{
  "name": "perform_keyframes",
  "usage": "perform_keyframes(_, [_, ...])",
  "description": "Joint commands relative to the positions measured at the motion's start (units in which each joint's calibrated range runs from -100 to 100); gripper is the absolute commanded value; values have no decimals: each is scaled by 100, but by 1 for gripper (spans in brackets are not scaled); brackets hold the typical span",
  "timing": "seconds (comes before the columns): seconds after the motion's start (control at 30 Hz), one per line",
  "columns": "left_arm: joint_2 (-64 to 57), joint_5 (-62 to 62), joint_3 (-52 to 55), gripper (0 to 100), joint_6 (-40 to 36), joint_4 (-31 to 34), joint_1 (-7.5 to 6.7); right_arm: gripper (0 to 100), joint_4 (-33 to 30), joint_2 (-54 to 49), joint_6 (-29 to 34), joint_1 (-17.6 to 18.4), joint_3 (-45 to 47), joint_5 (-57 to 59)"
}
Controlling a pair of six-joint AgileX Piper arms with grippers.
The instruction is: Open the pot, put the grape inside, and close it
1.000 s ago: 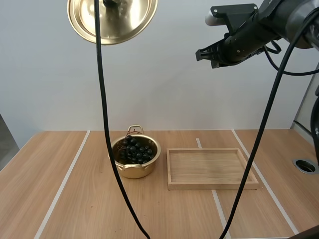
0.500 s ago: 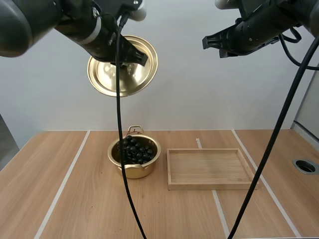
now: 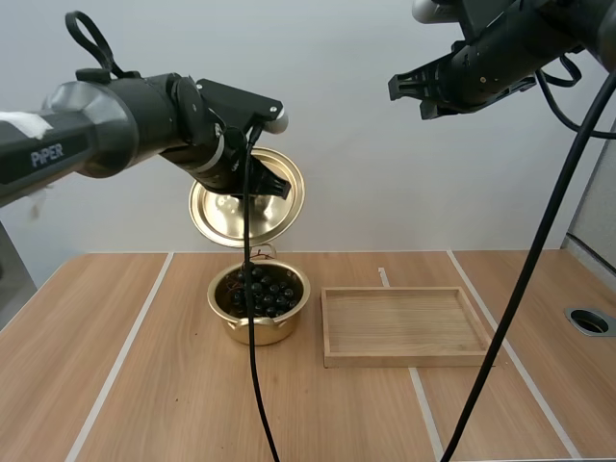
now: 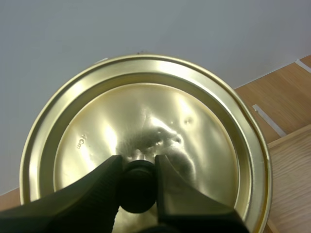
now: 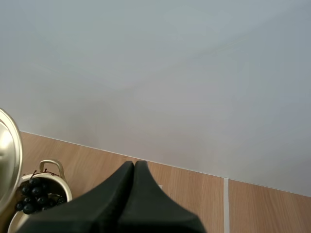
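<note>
Pinching small black knob of round gold metal lid: L gripper. Lid stiff, light, slick; knob sole hold. R gripper closed, empty.

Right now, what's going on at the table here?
The left gripper pinches the gold lid by its black knob, holding it tilted in the air above the pot. The bunch of grapes already lies inside the open pot, which sits beside the wooden tray. The right gripper hangs high, shut on nothing.

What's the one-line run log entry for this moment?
left end effector: shut on lid above pot | grapes: in pot | right end effector: shut, empty
</note>
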Motion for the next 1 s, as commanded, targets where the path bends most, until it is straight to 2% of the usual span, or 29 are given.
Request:
perform_keyframes(0.0, [161,-650,189,0,-34,-126,-10,0,12,-83,9,-14,18,60])
perform_keyframes(0.23, [550,-1420,664,0,-34,-135,-10,0,12,-83,-1,-14,18,111])
perform_keyframes(0.97, [1375,-1067,749,0,55,-302,-10,0,12,-83,-1,-14,18,111])
